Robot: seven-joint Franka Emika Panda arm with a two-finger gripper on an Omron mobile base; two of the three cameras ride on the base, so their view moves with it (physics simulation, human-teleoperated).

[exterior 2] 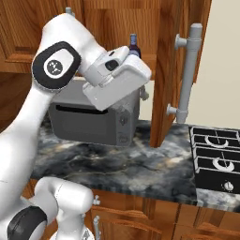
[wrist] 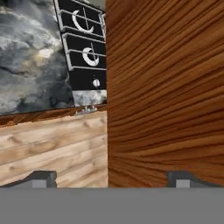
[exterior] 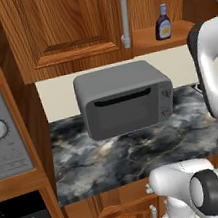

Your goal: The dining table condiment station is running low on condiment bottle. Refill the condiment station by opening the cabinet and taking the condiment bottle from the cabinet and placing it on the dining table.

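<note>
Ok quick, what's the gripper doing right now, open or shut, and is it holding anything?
Gripper: open, jaws wide apart, holding nothing; it faces the wooden cabinet door.

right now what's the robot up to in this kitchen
The white arm is working at the upper wall cabinet above the microwave. One cabinet door stands swung open, and the condiment bottle sits upright on the shelf inside, untouched. The gripper is open and empty, facing the wood of the open door close up. The bottle has not been picked up yet.
</note>
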